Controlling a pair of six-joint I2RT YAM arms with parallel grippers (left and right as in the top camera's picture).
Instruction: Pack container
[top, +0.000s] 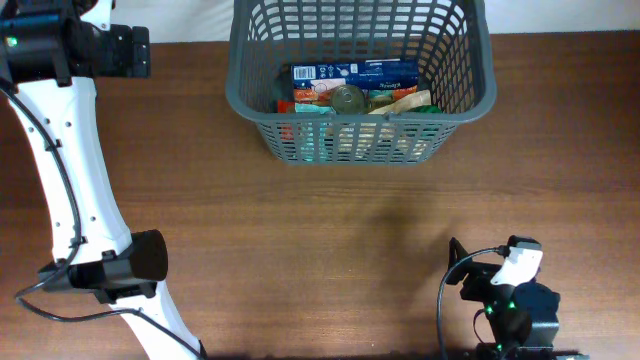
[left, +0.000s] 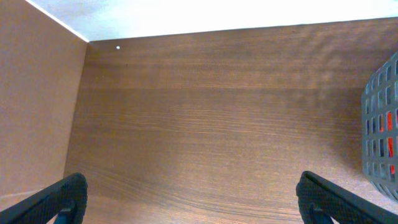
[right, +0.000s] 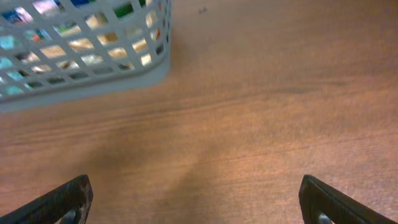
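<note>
The container (top: 362, 108), a dark grey lattice basket, stands at the back middle of the wooden table. Inside it lie a blue box (top: 355, 72), a round green-topped can (top: 347, 97) and colourful packets. My left gripper (left: 193, 202) is open and empty over bare wood at the far left, with the basket's side (left: 380, 124) at the right edge of its view. My right gripper (right: 196, 199) is open and empty over bare wood near the front right. The basket's corner (right: 81, 81) is ahead of it to the left.
The left arm's white links (top: 70, 180) run down the table's left side. The right arm's base (top: 515, 300) sits at the front right edge. A brown side panel (left: 37, 112) and a white back surface (left: 186, 15) border the table.
</note>
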